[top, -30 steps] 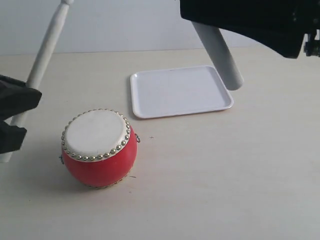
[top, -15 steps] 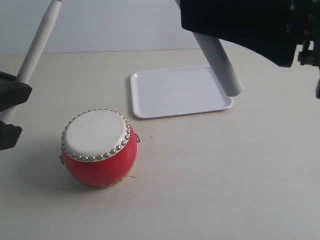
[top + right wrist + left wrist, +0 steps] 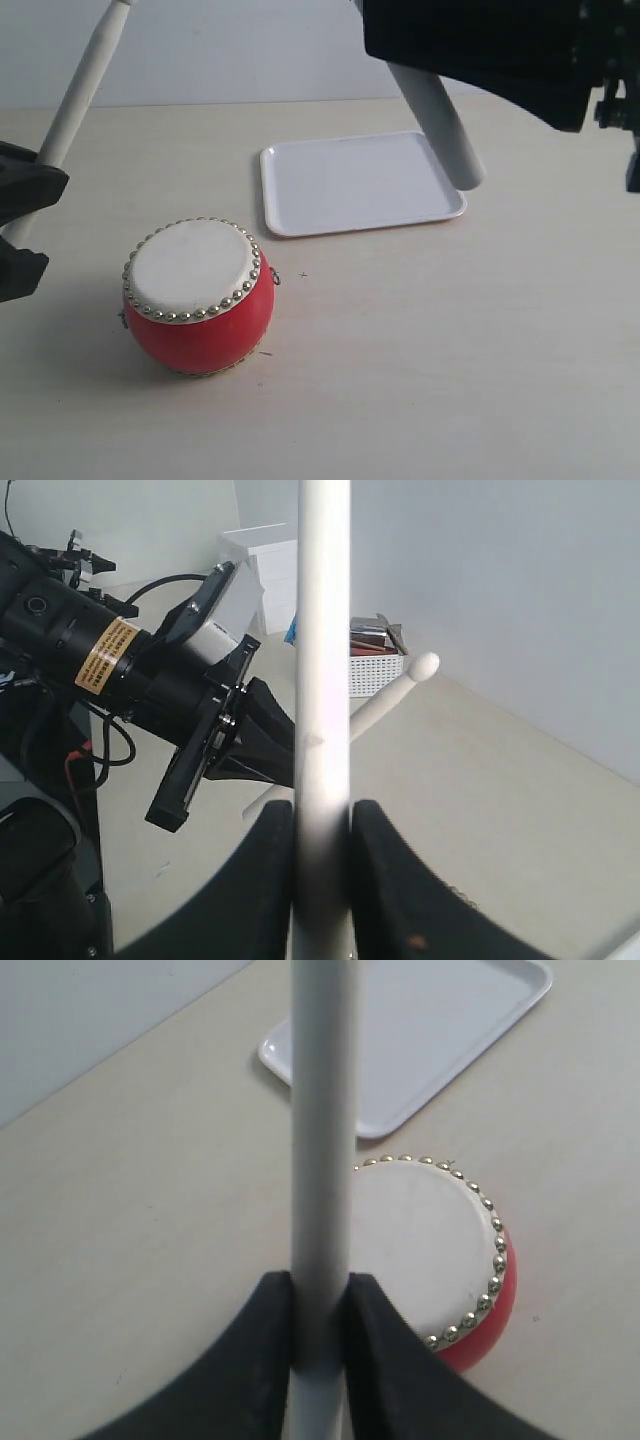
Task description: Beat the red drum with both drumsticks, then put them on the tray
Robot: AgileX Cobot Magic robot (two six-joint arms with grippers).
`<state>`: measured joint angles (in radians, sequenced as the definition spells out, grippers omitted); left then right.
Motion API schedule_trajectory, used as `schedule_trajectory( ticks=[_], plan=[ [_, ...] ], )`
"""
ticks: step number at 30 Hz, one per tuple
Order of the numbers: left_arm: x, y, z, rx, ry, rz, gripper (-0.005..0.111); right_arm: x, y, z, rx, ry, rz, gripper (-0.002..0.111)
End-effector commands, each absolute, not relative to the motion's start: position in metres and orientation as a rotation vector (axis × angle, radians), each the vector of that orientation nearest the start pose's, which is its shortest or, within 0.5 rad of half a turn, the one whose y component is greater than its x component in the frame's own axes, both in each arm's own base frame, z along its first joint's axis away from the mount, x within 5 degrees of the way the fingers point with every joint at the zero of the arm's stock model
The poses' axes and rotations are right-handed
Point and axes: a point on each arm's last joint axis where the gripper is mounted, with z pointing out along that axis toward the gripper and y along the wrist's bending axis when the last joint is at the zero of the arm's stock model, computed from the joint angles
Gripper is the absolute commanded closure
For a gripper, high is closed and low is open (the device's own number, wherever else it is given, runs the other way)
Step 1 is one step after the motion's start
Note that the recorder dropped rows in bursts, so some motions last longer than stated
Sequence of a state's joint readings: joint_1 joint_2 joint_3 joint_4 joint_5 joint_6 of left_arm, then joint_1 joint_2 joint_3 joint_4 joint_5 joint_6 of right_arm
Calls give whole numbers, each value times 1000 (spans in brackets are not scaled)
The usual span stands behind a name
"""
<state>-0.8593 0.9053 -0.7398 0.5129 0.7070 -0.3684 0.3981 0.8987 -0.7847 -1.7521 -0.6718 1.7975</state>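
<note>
Left drumstick [image 3: 322,1140] pinched in left gripper [image 3: 320,1300]; right drumstick [image 3: 324,630] pinched in right gripper [image 3: 322,825]; both raised clear of red drum [image 3: 197,295], seemingly poised to beat

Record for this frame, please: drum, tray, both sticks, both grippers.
red drum: upright on the table, skin bare
tray: beyond the drum, no stick on it
left stick: raised, slanting, clear of the drum
right stick: slanting, lower end by the tray's right rim, contact unclear
left gripper: shut on left stick
right gripper: shut on right stick
</note>
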Motion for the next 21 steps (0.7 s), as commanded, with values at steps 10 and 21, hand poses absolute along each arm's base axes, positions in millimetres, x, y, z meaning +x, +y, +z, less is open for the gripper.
schedule_trajectory(
  ticks=[10,21],
  plan=[
    [135,-112,317,811,2081,-77,107,146,117,371,-764,1590,820,108],
    [135,-112,317,811,2081,-77,107,148,115,372,-710,1608,822,108]
  ],
)
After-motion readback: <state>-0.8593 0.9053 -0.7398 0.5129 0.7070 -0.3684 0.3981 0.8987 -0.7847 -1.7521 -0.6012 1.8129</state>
